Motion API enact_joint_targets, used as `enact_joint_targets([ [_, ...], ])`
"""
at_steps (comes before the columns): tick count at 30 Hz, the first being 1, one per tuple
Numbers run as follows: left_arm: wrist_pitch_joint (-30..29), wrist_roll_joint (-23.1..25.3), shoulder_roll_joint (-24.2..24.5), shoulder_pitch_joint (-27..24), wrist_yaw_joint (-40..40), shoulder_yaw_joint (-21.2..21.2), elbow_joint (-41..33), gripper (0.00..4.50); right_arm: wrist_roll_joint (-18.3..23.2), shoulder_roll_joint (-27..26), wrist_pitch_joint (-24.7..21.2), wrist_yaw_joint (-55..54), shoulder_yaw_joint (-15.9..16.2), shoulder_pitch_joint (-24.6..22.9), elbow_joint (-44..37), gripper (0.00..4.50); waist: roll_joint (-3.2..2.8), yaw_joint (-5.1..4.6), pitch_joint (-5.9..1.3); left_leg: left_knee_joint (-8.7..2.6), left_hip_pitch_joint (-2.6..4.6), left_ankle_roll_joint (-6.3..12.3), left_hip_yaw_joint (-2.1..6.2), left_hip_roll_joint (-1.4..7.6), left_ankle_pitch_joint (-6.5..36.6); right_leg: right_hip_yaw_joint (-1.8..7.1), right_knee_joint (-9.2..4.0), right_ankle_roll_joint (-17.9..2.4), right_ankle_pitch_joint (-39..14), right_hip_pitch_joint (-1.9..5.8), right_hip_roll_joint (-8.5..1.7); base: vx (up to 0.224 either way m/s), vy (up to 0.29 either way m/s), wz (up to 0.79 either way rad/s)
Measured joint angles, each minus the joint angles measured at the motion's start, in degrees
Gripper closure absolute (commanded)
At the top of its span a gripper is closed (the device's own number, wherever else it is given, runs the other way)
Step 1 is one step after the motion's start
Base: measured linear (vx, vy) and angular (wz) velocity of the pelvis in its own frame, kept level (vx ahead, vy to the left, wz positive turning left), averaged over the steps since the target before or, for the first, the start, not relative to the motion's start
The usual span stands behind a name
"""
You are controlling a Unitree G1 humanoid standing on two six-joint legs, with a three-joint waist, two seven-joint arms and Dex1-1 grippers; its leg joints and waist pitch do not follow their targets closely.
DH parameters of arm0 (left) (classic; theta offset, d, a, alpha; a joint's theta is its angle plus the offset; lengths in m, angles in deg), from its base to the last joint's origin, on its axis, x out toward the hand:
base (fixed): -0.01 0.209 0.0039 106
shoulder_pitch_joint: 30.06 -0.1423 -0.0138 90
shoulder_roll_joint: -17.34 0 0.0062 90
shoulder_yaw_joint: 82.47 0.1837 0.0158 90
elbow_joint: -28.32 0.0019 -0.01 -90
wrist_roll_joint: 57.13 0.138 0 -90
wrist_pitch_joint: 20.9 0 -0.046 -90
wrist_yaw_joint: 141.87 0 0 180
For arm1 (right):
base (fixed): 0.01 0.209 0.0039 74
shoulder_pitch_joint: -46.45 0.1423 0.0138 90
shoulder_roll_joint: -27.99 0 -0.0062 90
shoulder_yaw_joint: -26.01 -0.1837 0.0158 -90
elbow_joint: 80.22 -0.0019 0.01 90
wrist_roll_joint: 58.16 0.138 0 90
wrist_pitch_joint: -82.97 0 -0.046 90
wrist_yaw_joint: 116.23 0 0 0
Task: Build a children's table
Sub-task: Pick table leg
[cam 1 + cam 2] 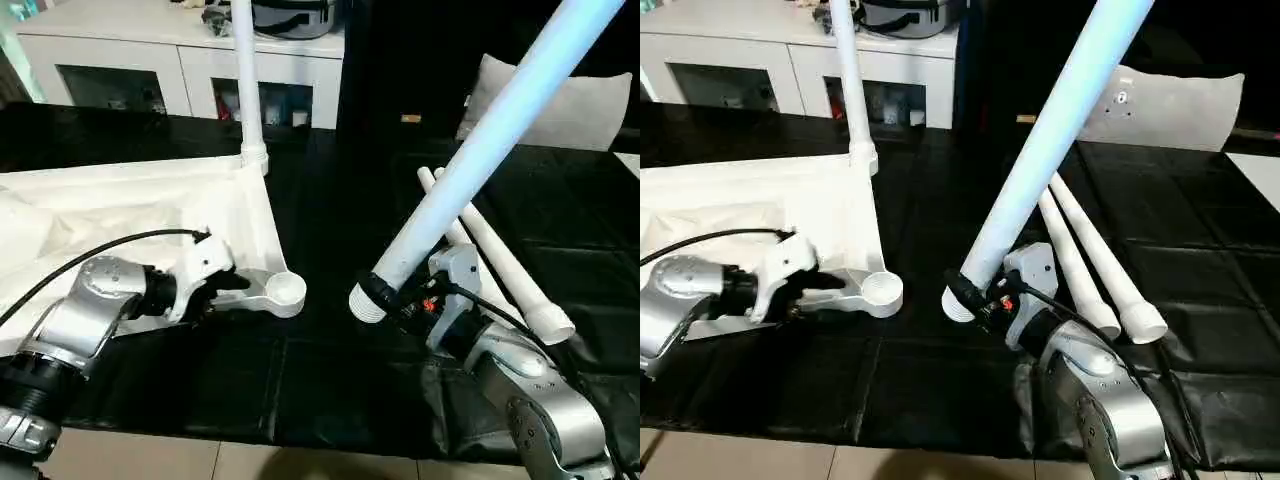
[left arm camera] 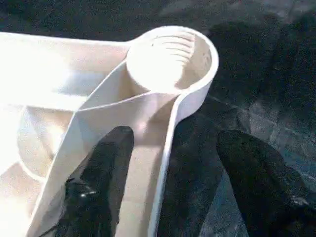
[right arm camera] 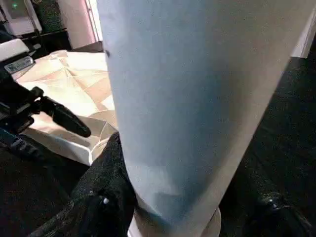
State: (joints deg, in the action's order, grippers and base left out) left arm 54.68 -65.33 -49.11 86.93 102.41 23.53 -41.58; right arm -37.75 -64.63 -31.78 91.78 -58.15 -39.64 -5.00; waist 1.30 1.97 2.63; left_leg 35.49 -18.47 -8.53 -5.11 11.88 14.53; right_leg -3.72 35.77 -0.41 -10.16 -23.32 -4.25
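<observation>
Lying upside down on the black mat point(image 1: 330, 380), the tabletop point(image 1: 120, 215) shows its ribbed underside, with one leg point(image 1: 243, 70) standing upright in the far corner socket. The near corner socket point(image 1: 285, 290) is empty and faces up.

Left gripper point(image 2: 168, 163): jaws apart and straddling the rim wall just behind the near socket, one finger point(image 2: 106, 168) inside the rim on the ribbed underside, the other point(image 2: 252, 168) outside over the mat. The fingers do not press the rim yet.

Right gripper point(image 1: 985, 290): clamped on a second leg point(image 1: 480, 140) close to its threaded end point(image 1: 367, 302). That leg slants up and away toward the upper right, with its threaded end low over the mat, near the empty socket but apart from it.

Two more legs point(image 1: 1090, 260) lie side by side on the mat, just beside the right gripper. A white cabinet point(image 1: 180, 60) stands beyond the mat, and a pillow point(image 1: 560, 105) lies at the far right.
</observation>
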Motion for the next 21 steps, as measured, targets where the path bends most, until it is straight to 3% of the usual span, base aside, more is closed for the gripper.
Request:
enact_joint_targets([
  [8,3.96,1.11,0.0,2.07,1.53,-0.49,7.2,2.37,-0.02,0.22,-0.04,0.55,0.18,0.03,0.0,2.59,0.11,-0.01,0.0,-0.06,0.01,0.0,-0.08,0.03,-0.14,0.01,0.02,0.0,0.0,0.0,-0.04,0.0,0.0,0.0],
  [21,6.61,1.86,-0.4,4.03,4.51,-0.48,12.77,3.33,-0.01,0.69,-0.2,1.2,0.83,0.03,0.0,2.59,0.14,0.0,0.0,-0.43,0.01,0.03,-0.24,0.05,-0.24,0.01,-0.18,0.01,0.0,-0.04,-0.06,0.0,0.0,0.0],
])
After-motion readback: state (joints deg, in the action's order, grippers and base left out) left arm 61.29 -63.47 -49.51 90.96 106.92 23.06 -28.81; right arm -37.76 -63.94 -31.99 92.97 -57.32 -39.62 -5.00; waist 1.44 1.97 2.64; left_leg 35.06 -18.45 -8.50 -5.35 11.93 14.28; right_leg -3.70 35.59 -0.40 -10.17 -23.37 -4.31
